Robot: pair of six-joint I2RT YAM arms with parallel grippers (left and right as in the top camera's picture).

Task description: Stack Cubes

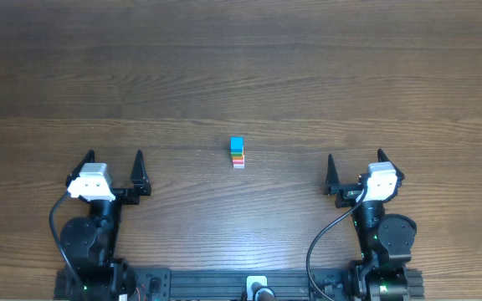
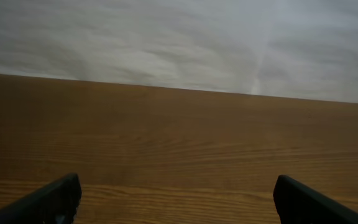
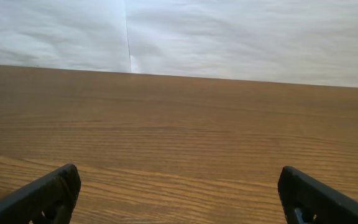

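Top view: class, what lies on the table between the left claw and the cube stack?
Nothing; in the top view the table between the left claw and the stack is bare wood.

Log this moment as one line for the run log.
stage: stack built | cube stack: upright, blue on top | left gripper: open, empty, clear of stack | right gripper: open, empty, clear of stack

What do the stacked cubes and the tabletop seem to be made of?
The stacked cubes show flat solid colours, blue on top: likely plastic or painted wood, too small to settle. The tabletop is brown with grain lines and low sheen: wood or wood-look laminate.
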